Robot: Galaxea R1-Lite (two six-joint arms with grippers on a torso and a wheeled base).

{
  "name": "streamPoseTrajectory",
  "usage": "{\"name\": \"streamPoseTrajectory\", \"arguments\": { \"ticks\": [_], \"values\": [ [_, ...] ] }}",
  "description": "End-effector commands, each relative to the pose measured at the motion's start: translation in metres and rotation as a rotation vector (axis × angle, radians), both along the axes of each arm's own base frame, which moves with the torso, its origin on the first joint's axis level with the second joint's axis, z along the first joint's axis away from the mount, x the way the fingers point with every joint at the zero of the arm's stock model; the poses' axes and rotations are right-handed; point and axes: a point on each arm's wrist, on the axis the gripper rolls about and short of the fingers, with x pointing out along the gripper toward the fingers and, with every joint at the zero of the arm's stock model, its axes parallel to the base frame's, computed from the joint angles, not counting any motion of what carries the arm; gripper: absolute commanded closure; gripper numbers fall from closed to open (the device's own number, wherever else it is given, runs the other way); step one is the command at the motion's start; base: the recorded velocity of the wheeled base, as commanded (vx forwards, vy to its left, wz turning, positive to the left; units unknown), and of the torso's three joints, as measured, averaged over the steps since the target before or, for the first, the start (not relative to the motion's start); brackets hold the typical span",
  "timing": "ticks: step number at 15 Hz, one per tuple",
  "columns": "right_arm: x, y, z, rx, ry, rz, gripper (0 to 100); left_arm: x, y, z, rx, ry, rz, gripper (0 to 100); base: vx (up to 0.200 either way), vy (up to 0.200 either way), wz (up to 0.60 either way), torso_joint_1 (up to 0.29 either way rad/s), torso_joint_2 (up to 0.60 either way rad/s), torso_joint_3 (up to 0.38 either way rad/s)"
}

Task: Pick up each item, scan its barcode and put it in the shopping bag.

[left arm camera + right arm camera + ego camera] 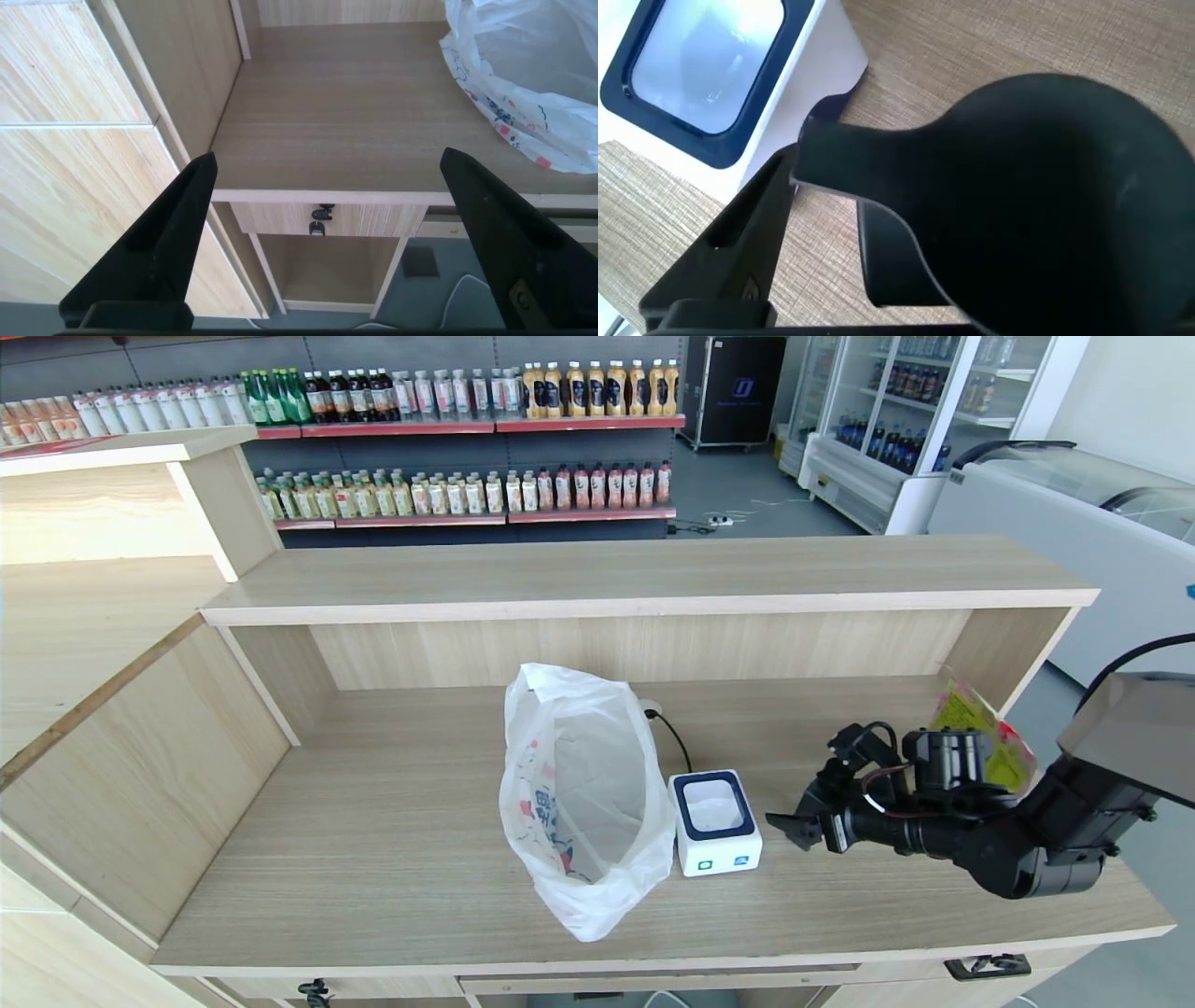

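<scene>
A white plastic shopping bag (pixel 579 803) stands open in the middle of the wooden counter (pixel 373 840). Right beside it sits the white barcode scanner (pixel 714 821) with a blue-rimmed window, which the right wrist view shows close by as the scanner (pixel 710 75). My right gripper (pixel 817 786) hovers open just right of the scanner, nothing between its fingers. One finger (pixel 719 261) shows; a black rounded shape hides the other. A yellow snack packet (pixel 980 728) lies behind the right arm. My left gripper (pixel 329 159) is open and empty off the counter's front left edge, the bag (pixel 523 75) off to one side.
A raised shelf (pixel 653 579) and side walls box in the counter at the back and both ends. The scanner's black cable (pixel 674 739) runs behind the bag. A drawer lock with a key (pixel 320 219) sits under the front edge.
</scene>
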Motion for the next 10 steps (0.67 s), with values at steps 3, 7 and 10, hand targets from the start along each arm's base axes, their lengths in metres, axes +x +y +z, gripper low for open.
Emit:
{"name": "streamPoseTrajectory", "arguments": {
  "ticks": [3,7,10],
  "values": [
    [0.002,0.000,-0.005,-0.001,0.009,0.001,0,0.000,0.000,0.000,0.000,0.000,0.001,0,0.000,0.000,0.00,0.000,0.00,0.000],
    [0.006,0.001,-0.009,-0.001,0.009,0.001,100,0.000,0.000,0.000,0.000,0.000,0.001,0,0.000,0.000,0.00,0.000,0.00,0.000],
    [0.012,0.001,-0.010,0.001,0.000,0.003,100,0.000,0.000,0.000,0.000,0.000,0.001,0,0.000,0.000,0.00,0.000,0.00,0.000]
  ]
}}
